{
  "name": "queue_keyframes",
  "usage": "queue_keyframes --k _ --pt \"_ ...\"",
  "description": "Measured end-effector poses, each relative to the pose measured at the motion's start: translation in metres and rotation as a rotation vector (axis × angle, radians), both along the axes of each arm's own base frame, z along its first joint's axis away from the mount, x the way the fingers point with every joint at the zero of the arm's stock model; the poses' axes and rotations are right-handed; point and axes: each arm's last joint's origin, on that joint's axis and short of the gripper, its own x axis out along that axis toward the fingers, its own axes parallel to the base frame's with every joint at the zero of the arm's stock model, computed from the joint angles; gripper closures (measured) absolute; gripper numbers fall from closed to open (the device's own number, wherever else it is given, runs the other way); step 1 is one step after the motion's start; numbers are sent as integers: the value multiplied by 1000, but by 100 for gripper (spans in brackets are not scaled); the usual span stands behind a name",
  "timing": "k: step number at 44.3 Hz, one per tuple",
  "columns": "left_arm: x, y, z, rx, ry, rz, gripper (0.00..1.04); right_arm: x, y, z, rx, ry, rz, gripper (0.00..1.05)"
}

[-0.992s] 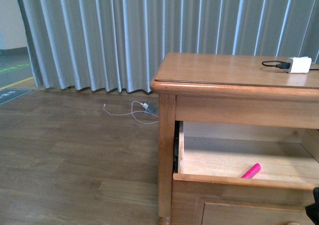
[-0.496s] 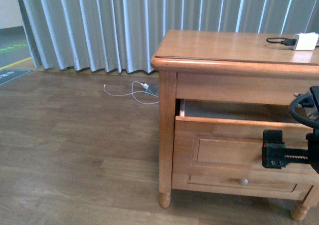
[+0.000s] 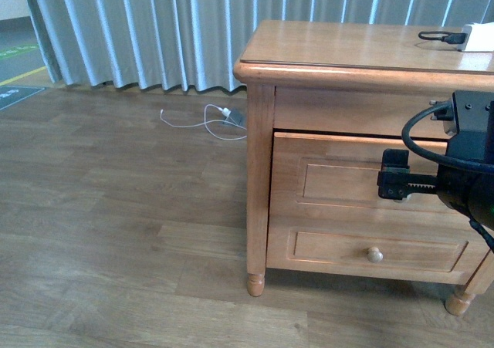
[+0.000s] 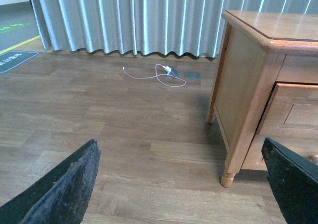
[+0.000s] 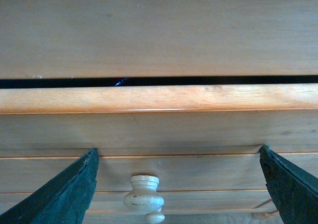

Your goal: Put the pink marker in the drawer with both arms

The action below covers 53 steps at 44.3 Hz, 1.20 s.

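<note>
The pink marker is hidden from every view. The drawer is the upper one of the wooden cabinet, and only a thin dark slit shows above its front. My right gripper hangs open just in front of the drawer's panel. In the right wrist view the drawer's top edge runs across, and its pale round knob sits between the spread fingers without touching them. My left gripper is open over bare floor, left of the cabinet's corner leg, holding nothing.
A white charger block with a black cable lies on the cabinet top at the back right. The lower drawer's knob shows below my right arm. A white cable lies on the wooden floor by the grey curtain.
The drawer stood wide open with the pink marker inside; now it is pushed in almost flush. My right arm has come in front of its panel, and the view has shifted.
</note>
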Motion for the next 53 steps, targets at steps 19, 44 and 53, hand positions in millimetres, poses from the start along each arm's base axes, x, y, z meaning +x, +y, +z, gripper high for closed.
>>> queue_keyframes --k 19,44,53 --pt "0 0 0 0 0 0 6 14 0 -8 4 -50 -36 9" --pt "0 0 0 0 0 0 6 -53 -15 33 51 26 62 9" --pt "0 0 0 0 0 0 6 -123 -31 69 126 54 94 9"
